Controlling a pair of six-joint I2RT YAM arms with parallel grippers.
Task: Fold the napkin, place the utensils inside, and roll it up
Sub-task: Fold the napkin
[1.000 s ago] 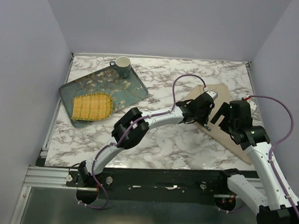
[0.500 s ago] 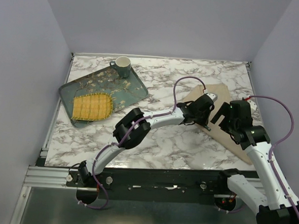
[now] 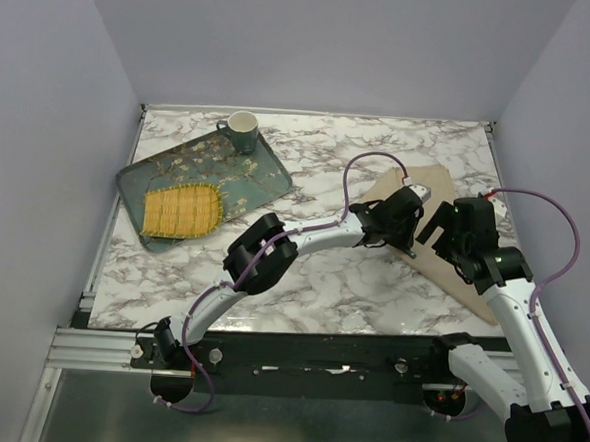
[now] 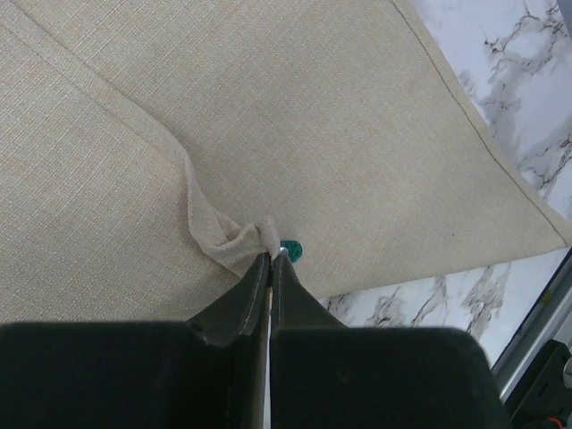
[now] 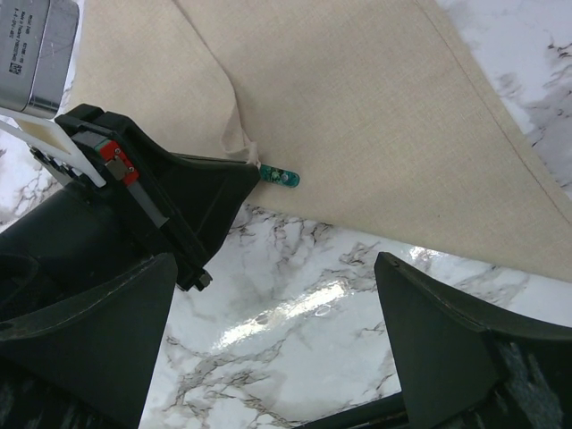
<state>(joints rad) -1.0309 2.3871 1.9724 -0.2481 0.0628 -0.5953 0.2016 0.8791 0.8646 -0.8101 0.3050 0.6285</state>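
- Black left fingers are closed, pinching a small pucker of the napkin at their tips. The cloth spreads out ahead of them on the marble counter.
- Soft and light, the napkin will likely sag and bunch. A pinch at a hem or corner looks safest, though a thin one may slip.
- Touching those tips, only the teal end of the spoon shows. Its bowl and most of its handle are hidden under the fold.
- Right fingers stand wide apart, holding nothing, over the counter near the napkin's edge.
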